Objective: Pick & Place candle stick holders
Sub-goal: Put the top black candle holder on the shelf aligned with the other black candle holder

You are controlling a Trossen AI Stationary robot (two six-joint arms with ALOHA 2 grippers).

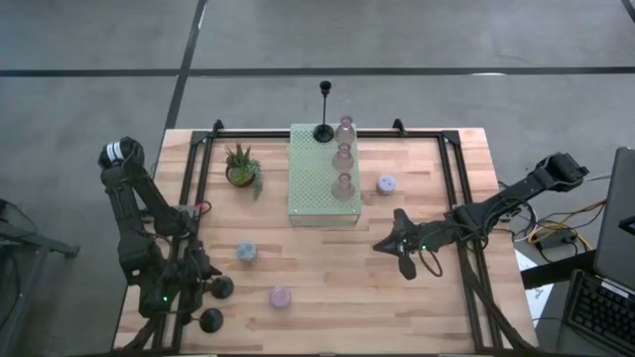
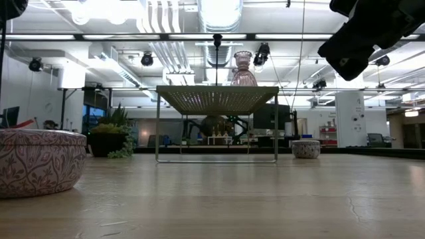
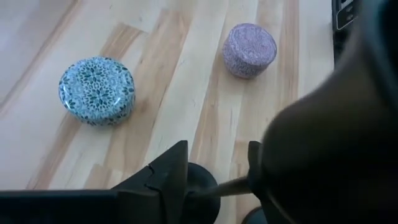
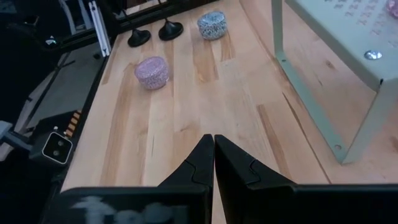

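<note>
Left claw [image 1: 203, 290] low at the tabletop's [image 1: 327, 288] near-left corner, closing on the thin stem of a black candle stick holder [image 1: 220, 288]; in the left wrist view, fingers [image 3: 166, 180] around that stem just above the round black base [image 3: 199, 186]. Second black holder [image 1: 210, 320] on the wood just beside it, closer to the near edge. Third black holder [image 1: 324, 111] upright at the far end of the pale green perforated board [image 1: 319, 188], base at the middle of the board's far edge.

Three pink glass holders in a row along the board's right side: far [image 1: 345, 129], middle [image 1: 343, 156], near [image 1: 343, 185]. One pink glass holder [image 2: 244, 69] visible above the raised board [image 2: 218, 98] in the low view.

Stubby pastel holders well apart on the bare wood: blue patterned one [image 1: 246, 253] left of centre, lavender one [image 1: 281, 297] nearer the front edge, pale lavender one [image 1: 386, 183] just right of the board. Blue [image 3: 97, 91] and lavender [image 3: 249, 50] ones both ahead of the left claw in its wrist view, apart from each other.

Right claw [image 1: 382, 244] hovering over open wood right of centre, fingers pressed together, gripping nothing; tips [image 4: 212, 140] meeting in the right wrist view.

Small green potted plant [image 1: 241, 169] left of the board.
</note>
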